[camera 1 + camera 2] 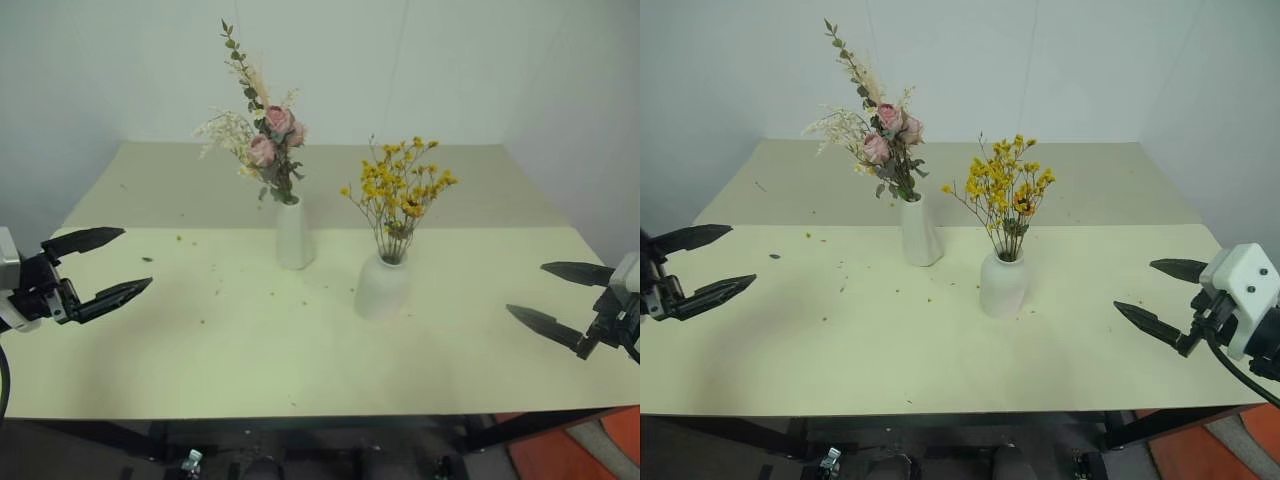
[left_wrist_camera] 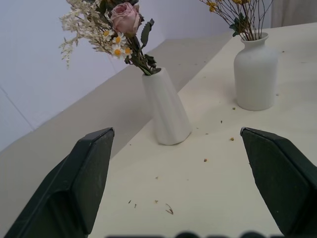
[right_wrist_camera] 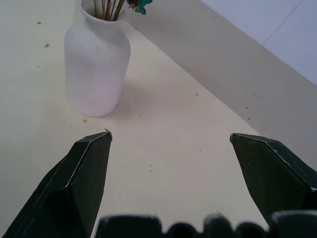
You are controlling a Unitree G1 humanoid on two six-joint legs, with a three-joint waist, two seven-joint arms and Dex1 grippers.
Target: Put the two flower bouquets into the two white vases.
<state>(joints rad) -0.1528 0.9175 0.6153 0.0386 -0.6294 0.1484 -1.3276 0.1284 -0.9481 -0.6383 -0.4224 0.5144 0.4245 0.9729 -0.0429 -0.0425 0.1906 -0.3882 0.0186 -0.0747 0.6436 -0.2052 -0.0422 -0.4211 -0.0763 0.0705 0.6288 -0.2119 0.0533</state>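
So both bunches look to be home already: the pink rose bunch is standing in the tall slim vase toward the back-middle of the worktop, and the yellow spray is sitting in the squat round vase just beside it, a bit nearer the robot and to its right. The vases are close to each other but not touching, both upright. The left end effector is out at the left edge of the worktop with its fingers spread wide and nothing between them, and the right end effector is the same story over on the right edge, wide apart and empty. Honestly I'd say the job is basically done and the step in hand is just backing off cleanly. To do that well: keep both arms out wide and low-drama, don't sweep back across the middle, because the tall vase has a narrow neck and a top-heavy bunch leaning left, so even a brush on those long sprigs could tip it. The yellow stems fan out wide too, so give them room. There are little crumbs of petals scattered on the worktop, not worth chasing imo.
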